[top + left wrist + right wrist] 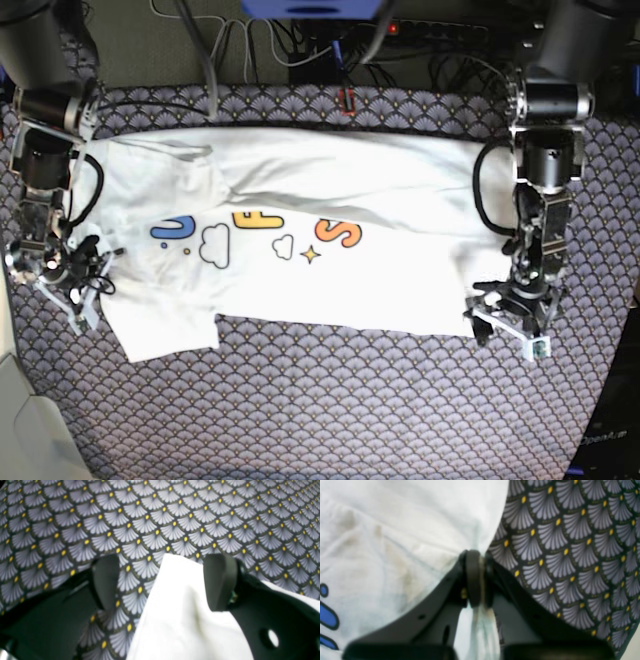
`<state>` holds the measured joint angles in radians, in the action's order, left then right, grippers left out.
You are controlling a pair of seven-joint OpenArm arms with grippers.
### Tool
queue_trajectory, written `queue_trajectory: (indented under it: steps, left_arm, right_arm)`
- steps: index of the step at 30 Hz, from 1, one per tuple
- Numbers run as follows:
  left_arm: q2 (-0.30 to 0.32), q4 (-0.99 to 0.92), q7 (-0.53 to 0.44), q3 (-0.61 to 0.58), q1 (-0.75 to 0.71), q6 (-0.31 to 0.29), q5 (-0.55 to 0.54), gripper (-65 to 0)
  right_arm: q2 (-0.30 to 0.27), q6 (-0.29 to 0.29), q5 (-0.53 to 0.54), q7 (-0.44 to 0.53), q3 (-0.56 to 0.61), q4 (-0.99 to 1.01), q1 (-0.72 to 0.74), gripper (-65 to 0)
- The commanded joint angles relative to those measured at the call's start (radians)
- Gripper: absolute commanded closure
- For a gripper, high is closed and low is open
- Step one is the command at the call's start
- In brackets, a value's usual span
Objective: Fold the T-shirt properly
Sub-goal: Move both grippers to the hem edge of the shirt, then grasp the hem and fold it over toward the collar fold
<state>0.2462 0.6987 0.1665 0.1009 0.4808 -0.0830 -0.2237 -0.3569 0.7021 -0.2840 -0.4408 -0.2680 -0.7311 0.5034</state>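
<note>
Pinching one T-shirt (402,530), right gripper (477,577) clamped; left gripper (162,582) spread wide

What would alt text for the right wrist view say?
The right end effector is pinched shut on the edge of a white T-shirt, which bunches between its jaws. Blue print shows at the far left; a grey fan-patterned tablecloth fills the right.

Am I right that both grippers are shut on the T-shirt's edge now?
Not quite. Only the right gripper is shut on the T-shirt. The left wrist view shows the left gripper open, its jaws apart astride a white corner of the cloth.
</note>
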Motion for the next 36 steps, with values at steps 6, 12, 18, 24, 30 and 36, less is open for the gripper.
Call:
queue_trajectory:
  steps: [6,12,18,24,30,36]
  left_arm:
    - [-0.048,-0.17,-0.13,0.003,0.089,-0.002,0.14,-51.1]
    - [-0.071,-0.296,-0.203,0.009,0.126,-0.001,0.154,-51.1]
    - [-0.071,-0.316,-0.21,0.01,0.123,-0.004,0.152,-50.6]
    - [-0.064,-0.316,-0.21,0.012,0.115,-0.005,0.151,-21.9]
    - [-0.063,-0.316,-0.21,0.012,0.115,-0.001,0.151,-2.6]
    - [-0.064,-0.287,-0.204,0.012,0.115,0.001,0.151,-0.5]
  right_arm:
    - [-0.011,-0.004,-0.008,-0.008,0.002,-0.011,0.002,0.0]
    - [-0.011,-0.004,-0.008,-0.008,0.003,-0.011,-0.001,0.0]
    - [-0.012,-0.004,-0.01,-0.008,0.003,-0.011,-0.001,0.0]
    - [-0.012,-0.004,-0.01,-0.008,0.003,-0.011,0.001,0.0]
    - [-0.012,-0.004,-0.01,-0.008,0.003,-0.017,0.002,0.0]
    - [-0.012,-0.004,-0.008,-0.011,-0.003,-0.127,-0.018,0.0]
